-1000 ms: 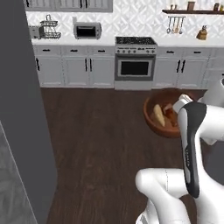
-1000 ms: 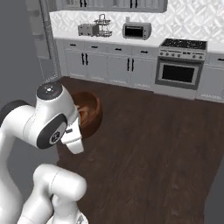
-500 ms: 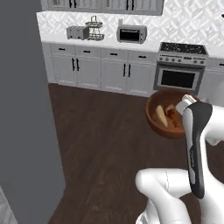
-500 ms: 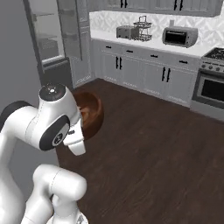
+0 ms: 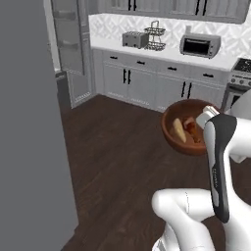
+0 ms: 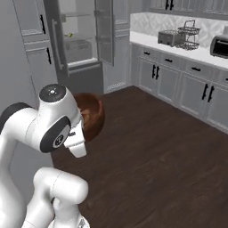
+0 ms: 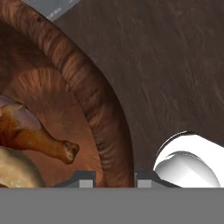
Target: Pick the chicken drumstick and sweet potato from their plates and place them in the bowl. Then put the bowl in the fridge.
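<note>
Two foods lie in the bowl: the chicken drumstick, bone end pointing toward the rim, and just beside it the pale sweet potato. The pincer is pinching the bowl's rim, one fingertip inside the wall and the other outside it, so the bowl hangs above the dark wood floor. From the left base view the bowl sits tilted at the end of the white arm, the sweet potato to the left of the redder drumstick. In the right base view the bowl shows partly behind the arm's joint. Farther off, the fridge stands with its door open, pale shelves visible inside. Beyond, the worktop carries a toaster, a wire rack and a toaster oven. No writing on any of them is readable.
</note>
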Available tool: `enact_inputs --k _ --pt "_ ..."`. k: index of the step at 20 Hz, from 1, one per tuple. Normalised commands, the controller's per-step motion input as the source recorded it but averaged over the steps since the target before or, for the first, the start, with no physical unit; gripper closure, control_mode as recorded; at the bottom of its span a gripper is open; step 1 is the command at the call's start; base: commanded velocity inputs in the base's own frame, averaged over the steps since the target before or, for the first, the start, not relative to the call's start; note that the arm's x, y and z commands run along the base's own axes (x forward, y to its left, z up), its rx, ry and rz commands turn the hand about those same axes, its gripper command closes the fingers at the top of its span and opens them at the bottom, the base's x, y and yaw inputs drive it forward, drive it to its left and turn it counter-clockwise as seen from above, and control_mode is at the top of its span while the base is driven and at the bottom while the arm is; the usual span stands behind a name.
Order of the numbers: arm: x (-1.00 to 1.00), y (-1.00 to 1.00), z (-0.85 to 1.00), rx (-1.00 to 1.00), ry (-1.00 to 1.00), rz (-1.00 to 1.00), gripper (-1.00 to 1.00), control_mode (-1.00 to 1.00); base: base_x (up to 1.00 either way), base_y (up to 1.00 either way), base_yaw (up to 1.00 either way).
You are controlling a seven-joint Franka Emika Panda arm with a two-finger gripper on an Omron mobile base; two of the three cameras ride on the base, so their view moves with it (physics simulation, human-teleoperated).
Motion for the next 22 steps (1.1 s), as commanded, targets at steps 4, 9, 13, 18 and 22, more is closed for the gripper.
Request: enact_inputs --k 4,9,13,18,22 --pt "0.00 0.00 0.00 0.00 0.00 0.00 1.00 1.00 1.00 -0.79 0.49" --pt "0.00 0.00 0.00 0.00 0.00 0.00 1.00 1.00 1.00 -0.84 0.48" --pt "0.00 0.00 0.00 0.00 0.00 0.00 1.00 1.00 1.00 -0.93 0.44" --pt "0.00 0.00 0.00 0.00 0.00 0.00 1.00 1.00 1.00 -0.96 0.43" --pt "0.00 0.00 0.00 0.00 0.00 0.00 1.00 1.00 1.00 -0.98 0.43"
